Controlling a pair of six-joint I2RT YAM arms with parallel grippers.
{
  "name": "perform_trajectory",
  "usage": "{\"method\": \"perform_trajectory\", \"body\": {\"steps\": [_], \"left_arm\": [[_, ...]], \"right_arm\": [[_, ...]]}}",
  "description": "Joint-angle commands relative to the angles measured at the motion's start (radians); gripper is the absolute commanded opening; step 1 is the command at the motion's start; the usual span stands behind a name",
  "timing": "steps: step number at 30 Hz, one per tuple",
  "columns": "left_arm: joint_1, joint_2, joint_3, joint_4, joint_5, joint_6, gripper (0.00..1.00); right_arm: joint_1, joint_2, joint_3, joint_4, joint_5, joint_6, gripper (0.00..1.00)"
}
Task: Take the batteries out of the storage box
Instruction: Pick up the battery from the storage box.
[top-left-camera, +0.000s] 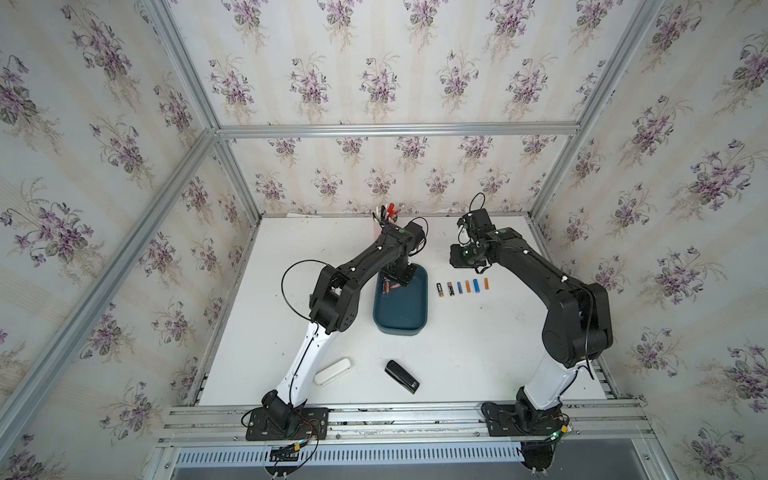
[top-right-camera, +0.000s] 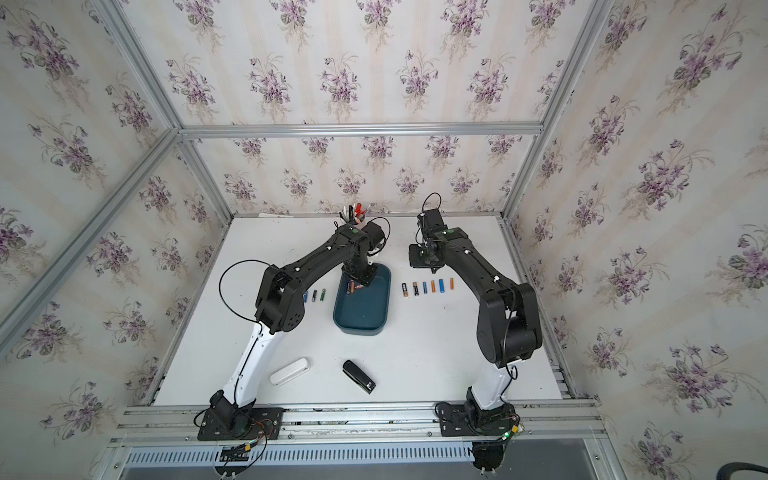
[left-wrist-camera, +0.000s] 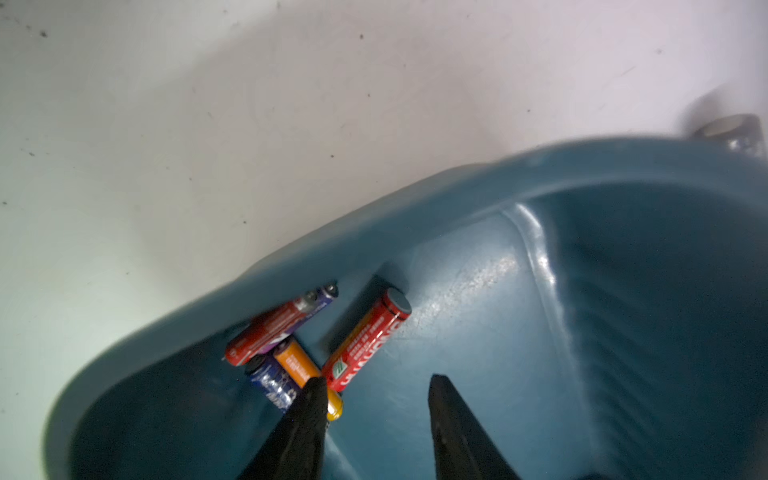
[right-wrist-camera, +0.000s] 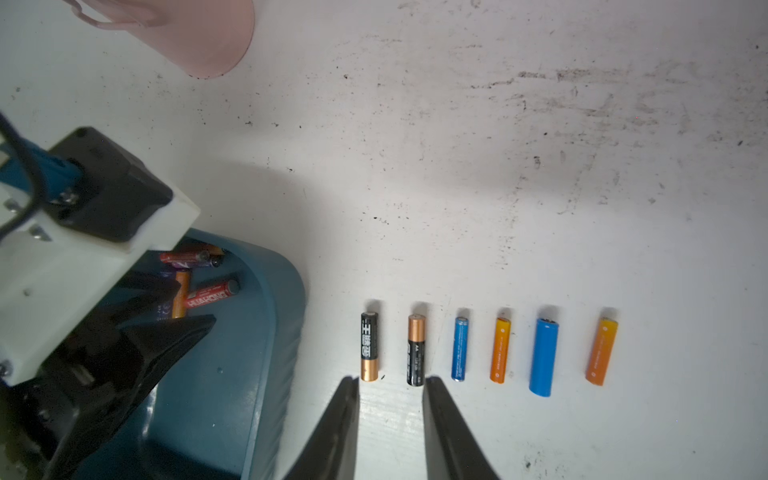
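In the far corner of the storage box (left-wrist-camera: 457, 199): the batteries (left-wrist-camera: 365, 340) not yet out lie heaped against the wall, so our left gripper (left-wrist-camera: 376, 380) reaches down right there.
Left gripper: fingers apart, holding nothing; one fingertip (left-wrist-camera: 311, 399) sits at the orange cell (left-wrist-camera: 297, 361), we judge to straddle it.
Right gripper (right-wrist-camera: 391, 380): fingers apart, empty, hovering above the right-hand row (right-wrist-camera: 459, 348).
Count in box: at least six: two red, two orange, one dark blue, one purple half hidden.
Count right of box: six, parallel and apart, we think so none rolls into another.
Count left of box: three cells (top-right-camera: 314, 295) showing beside the left arm (top-right-camera: 316, 257).
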Motion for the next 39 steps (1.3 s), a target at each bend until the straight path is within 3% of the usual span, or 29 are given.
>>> {"method": "perform_trajectory", "body": {"steps": [1,23,27,39], "left_arm": [[0.001,0.017,0.011,0.003,0.002,0.021,0.45],[-0.001,0.057,-0.008,-0.018,-0.001,-0.007,0.3],[0.0,0.081,0.016,-0.04,0.005,-0.019,0.23],[-0.001,0.022,0.022,-0.069,0.045,-0.041,0.15]], "right_arm": [[-0.001,-0.003,0.005,0.004,0.001,-0.008,0.32],[-0.005,-0.011,-0.006,0.01,0.001,-0.01,0.32],[-0.009,-0.013,-0.008,0.009,0.003,-0.012,0.32],[-0.015,-0.014,-0.005,0.012,-0.008,-0.012,0.32]]}}
